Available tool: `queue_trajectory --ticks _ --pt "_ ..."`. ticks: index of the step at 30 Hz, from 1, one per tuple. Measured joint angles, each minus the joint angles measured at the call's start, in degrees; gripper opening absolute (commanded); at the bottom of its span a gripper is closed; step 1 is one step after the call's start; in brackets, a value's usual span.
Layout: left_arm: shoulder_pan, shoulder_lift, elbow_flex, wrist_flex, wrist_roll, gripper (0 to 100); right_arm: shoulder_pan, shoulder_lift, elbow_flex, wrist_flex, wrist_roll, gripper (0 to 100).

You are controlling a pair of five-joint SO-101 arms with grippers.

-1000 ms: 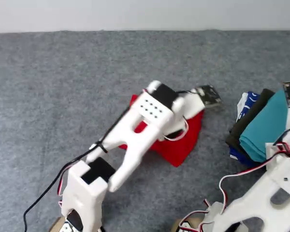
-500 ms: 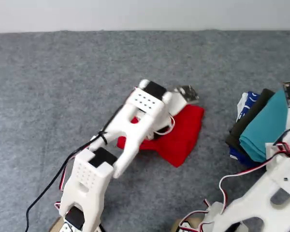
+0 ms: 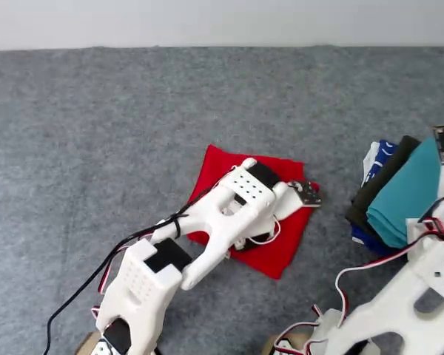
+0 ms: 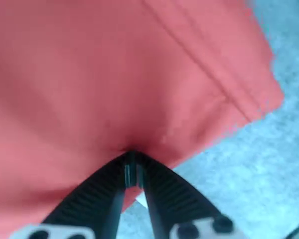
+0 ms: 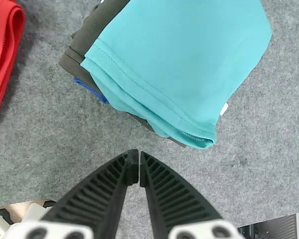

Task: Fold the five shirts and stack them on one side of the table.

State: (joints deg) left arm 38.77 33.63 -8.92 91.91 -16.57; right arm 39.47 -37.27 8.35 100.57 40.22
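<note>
The red cloth shirt [image 3: 223,167] lay spread at the centre of the grey felt tabletop [image 3: 96,133]; the left claw [image 4: 131,167] was shut on nothing, its tips just at the red fabric; the right claw [image 5: 139,169], closed on nothing, hung over bare felt just beside the folded teal shirt [image 3: 407,192] lying on darker folded shirts [image 3: 376,185] at the right edge
</note>
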Motion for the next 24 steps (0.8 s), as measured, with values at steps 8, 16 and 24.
queue_trajectory --ticks 8,16,24 --pt "-5.2 -1.3 -9.1 3.4 0.0 1 0.0 0.0 0.0 0.0 0.0 1.1" --pt "-15.3 -10.3 -17.4 6.9 4.1 1 -6.1 0.0 5.5 0.0 -2.3 1.1" --pt "-30.9 -26.4 -8.7 7.1 4.1 1 -24.0 0.0 15.4 -2.9 -14.2 4.4"
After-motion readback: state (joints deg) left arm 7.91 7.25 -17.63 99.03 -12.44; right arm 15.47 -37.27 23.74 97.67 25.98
